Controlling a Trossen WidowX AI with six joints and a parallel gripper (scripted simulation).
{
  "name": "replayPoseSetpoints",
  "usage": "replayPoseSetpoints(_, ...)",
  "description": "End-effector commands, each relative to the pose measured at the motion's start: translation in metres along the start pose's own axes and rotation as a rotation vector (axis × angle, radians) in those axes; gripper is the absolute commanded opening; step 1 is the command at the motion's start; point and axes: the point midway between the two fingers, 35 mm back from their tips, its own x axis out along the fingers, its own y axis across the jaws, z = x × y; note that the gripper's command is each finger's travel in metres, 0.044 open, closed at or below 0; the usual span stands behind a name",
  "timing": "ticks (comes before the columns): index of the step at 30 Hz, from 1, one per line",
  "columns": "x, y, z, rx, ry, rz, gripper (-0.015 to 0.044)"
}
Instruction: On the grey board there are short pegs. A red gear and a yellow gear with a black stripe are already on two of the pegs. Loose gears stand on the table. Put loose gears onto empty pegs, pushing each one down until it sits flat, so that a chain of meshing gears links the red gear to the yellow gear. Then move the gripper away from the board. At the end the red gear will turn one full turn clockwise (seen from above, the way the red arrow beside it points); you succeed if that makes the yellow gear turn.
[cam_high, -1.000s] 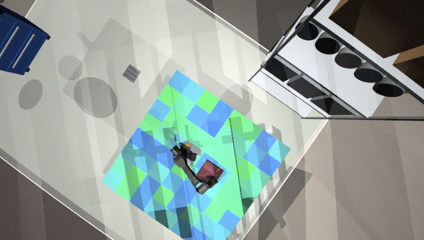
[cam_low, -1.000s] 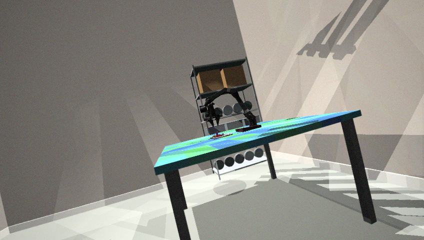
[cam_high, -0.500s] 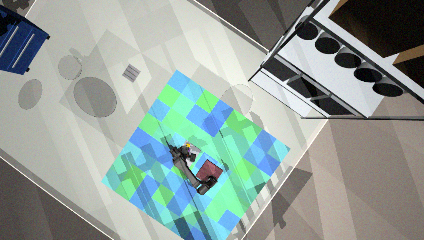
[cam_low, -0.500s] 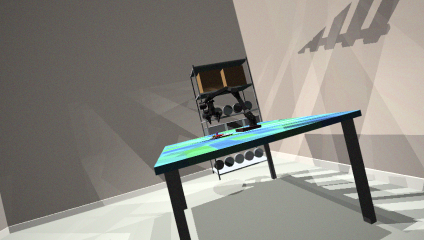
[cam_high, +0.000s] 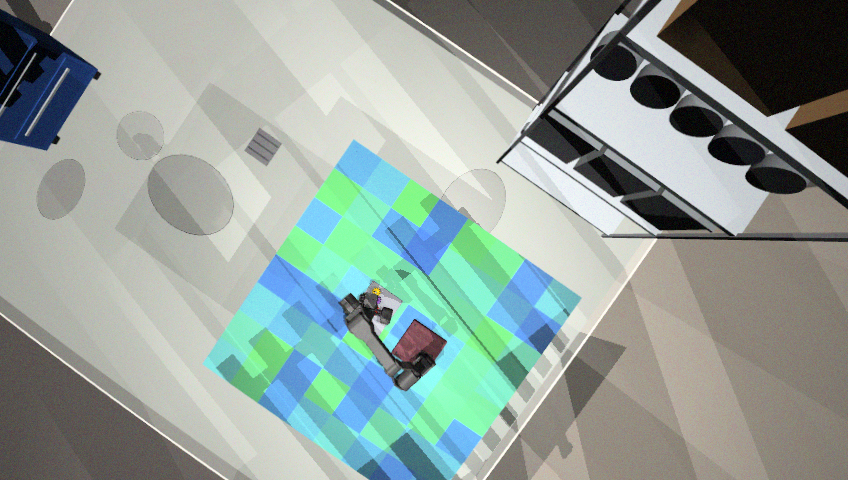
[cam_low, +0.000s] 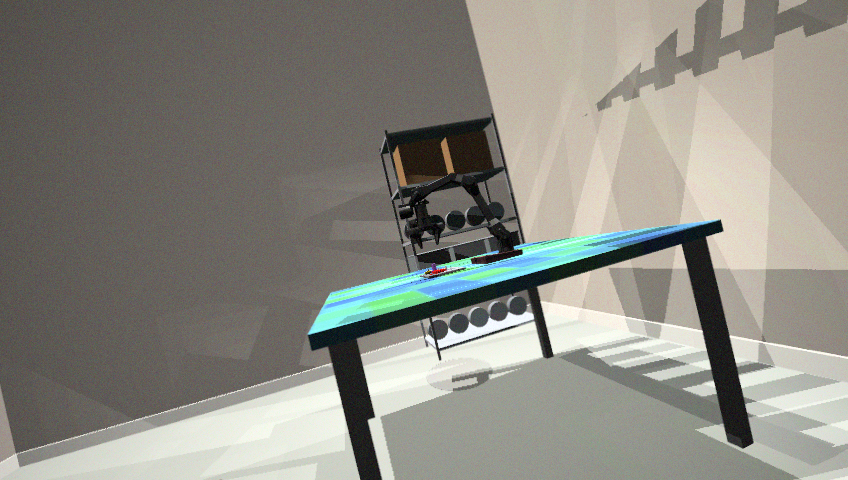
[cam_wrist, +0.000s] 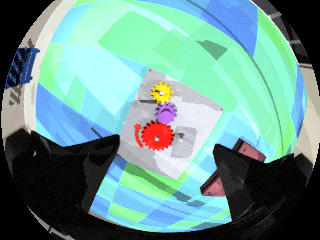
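Hovering empty with its jaws spread wide, the gripper (cam_high: 377, 308) (cam_low: 429, 243) (cam_wrist: 168, 146) could nudge the purple gear (cam_wrist: 166, 113), ahead between the jaws amid red (cam_wrist: 157, 136) and yellow gears (cam_wrist: 162, 93), out of mesh by descending off-centre.

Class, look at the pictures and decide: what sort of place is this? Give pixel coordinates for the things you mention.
Probably a workshop or storeroom: a tall metal shelf rack (cam_high: 659, 236) (cam_low: 392, 178) holds round containers, and a robot arm (cam_high: 373, 343) (cam_low: 443, 183) stands on a table (cam_high: 476, 380) (cam_low: 595, 252).

Blue, turquoise and green patches chequer the tabletop (cam_high: 470, 380) (cam_low: 571, 255) (cam_wrist: 150, 45) from edge to edge, its corners included. The gears are red (cam_wrist: 157, 135), purple (cam_wrist: 165, 114) and, with a black stripe, yellow (cam_wrist: 162, 93); the board (cam_wrist: 200, 112) is grey.
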Motion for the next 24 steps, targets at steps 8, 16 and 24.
replayPoseSetpoints(8, 0.000, 0.000, 0.000, 0.004, 0.001, -0.001, 0.0440)
replayPoseSetpoints(16, 0.000, 0.000, 0.000, 0.004, 0.001, -0.001, 0.0440)
replayPoseSetpoints(24, -0.009, 0.027, -0.056, 0.004, 0.006, 0.007, 0.0440)
